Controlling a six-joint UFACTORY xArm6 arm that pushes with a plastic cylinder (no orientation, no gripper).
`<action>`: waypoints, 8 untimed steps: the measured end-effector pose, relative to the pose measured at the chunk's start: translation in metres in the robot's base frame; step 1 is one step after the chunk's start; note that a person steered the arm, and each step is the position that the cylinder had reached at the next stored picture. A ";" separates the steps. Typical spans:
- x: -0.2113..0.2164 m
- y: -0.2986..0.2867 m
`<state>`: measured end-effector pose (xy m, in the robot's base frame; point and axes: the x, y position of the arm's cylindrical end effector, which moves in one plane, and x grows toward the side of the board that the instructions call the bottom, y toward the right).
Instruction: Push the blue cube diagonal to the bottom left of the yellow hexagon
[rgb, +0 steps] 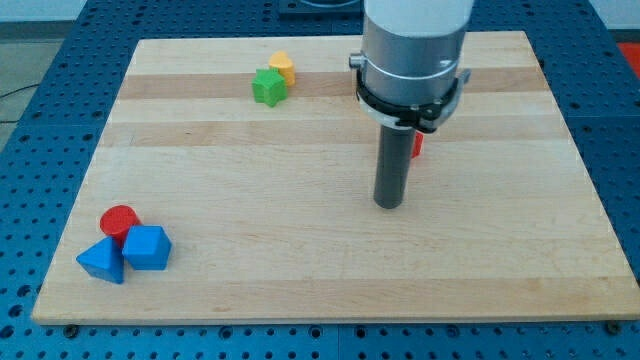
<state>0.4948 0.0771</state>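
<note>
Blue triangular block (101, 261) at bottom left, touching blue cube (147, 247) and red cylinder (119, 221), yellow block (283, 67) far off at top beside green block (268, 87), my tip (388, 204) mid-board, well apart, bare rod, no gripper to read, red block (417, 144) partly hidden behind rod.

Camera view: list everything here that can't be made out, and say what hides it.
- Red block behind my rod in the camera view: only a sliver shows beside it, so its shape is hidden.
- Yellow block: the green block covers its lower part, and it is small, so its outline is uncertain.
- Arm above the grey housing: cut off by the view's top edge.
- My tip shows, far from the blue blocks.
</note>
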 end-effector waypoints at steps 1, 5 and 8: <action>-0.037 0.016; 0.123 0.010; 0.119 -0.237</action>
<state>0.6141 -0.1600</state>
